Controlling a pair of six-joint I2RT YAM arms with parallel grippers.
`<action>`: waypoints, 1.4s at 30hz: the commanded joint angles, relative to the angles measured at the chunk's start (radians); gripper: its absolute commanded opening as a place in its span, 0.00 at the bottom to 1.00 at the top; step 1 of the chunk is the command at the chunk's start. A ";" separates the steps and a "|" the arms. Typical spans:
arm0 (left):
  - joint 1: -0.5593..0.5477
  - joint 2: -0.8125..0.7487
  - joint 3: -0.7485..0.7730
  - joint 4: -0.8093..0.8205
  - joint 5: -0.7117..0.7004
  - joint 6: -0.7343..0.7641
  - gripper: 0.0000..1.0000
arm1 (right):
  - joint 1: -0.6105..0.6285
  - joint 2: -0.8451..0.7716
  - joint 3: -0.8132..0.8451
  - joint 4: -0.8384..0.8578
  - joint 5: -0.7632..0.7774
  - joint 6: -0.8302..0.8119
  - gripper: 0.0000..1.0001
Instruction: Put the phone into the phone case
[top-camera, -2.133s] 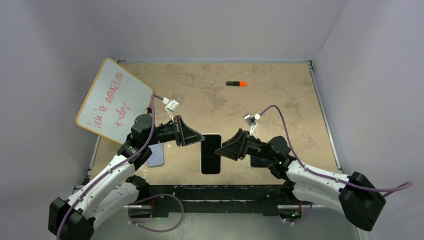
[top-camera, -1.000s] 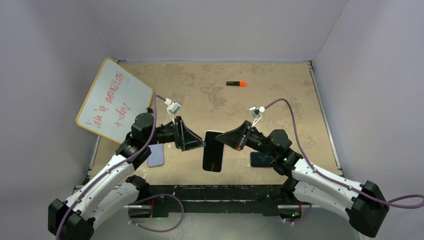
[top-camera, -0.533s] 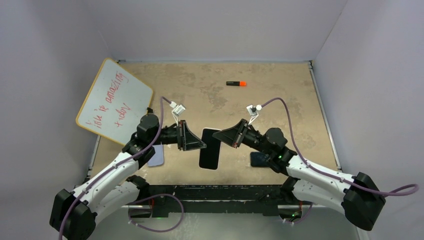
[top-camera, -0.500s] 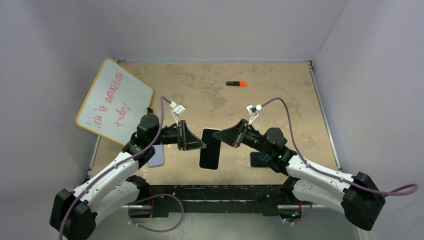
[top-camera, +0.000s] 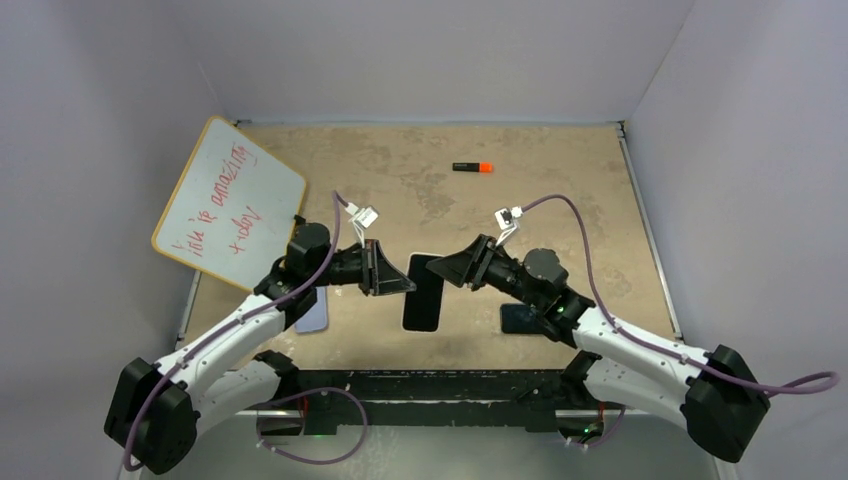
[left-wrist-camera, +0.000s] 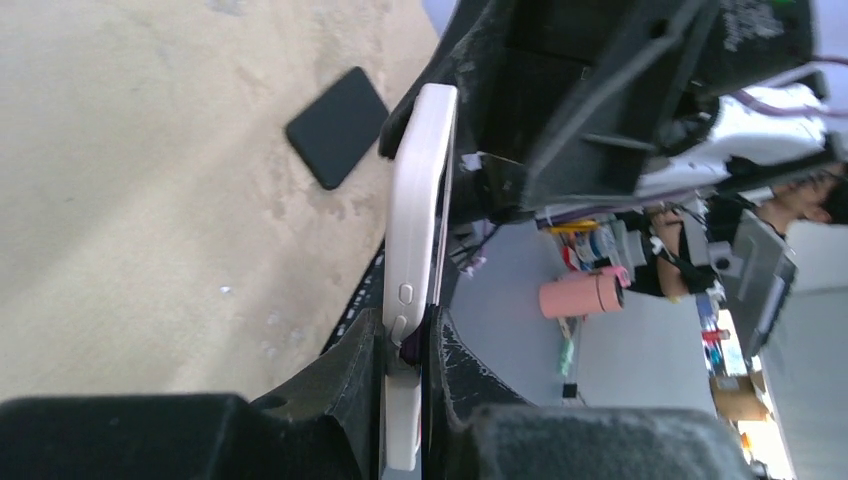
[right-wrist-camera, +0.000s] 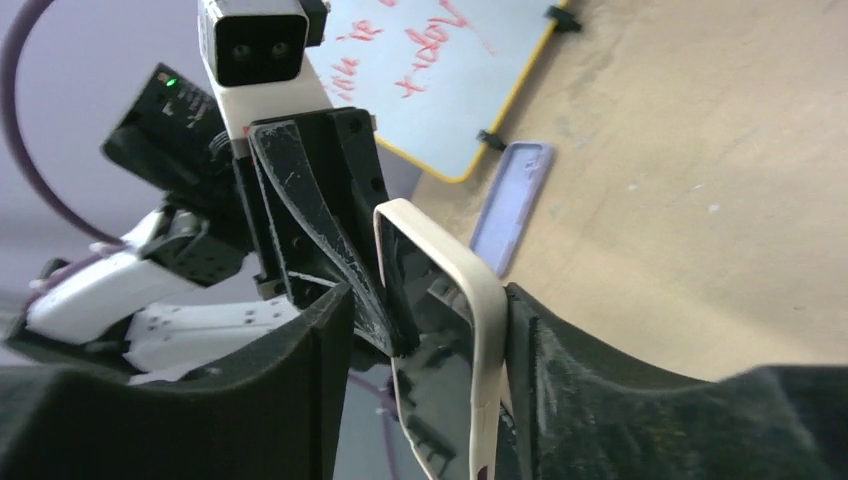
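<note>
Phone case, lilac, lies flat on the table at the left, partly under the left arm. The left gripper is clenched on one long edge of the pale-rimmed phone, holding it flat, screen up, above the table, likely to take its weight. The right gripper brackets the opposite edge, jaws released. That rim is already a case. A dark slab lies at the right.

**Colours on the Tabletop**

A glossy black flat phone is seen rimmed by a cream-white soft case. Lilac is shown by a flat phone case, matte black by a rectangular slab, and mottled tan by the tabletop. Red handwriting is carried by a yellow-framed whiteboard. A black marker pen is tipped with orange.
</note>
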 joint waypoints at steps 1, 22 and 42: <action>0.007 0.022 0.026 0.006 -0.144 0.014 0.00 | -0.009 -0.057 0.090 -0.196 0.132 -0.044 0.68; 0.010 0.741 0.397 0.234 -0.268 0.001 0.00 | -0.011 -0.263 0.197 -0.903 0.455 -0.128 0.99; 0.022 0.905 0.472 0.043 -0.427 0.088 0.37 | -0.011 -0.176 0.239 -0.970 0.427 -0.147 0.99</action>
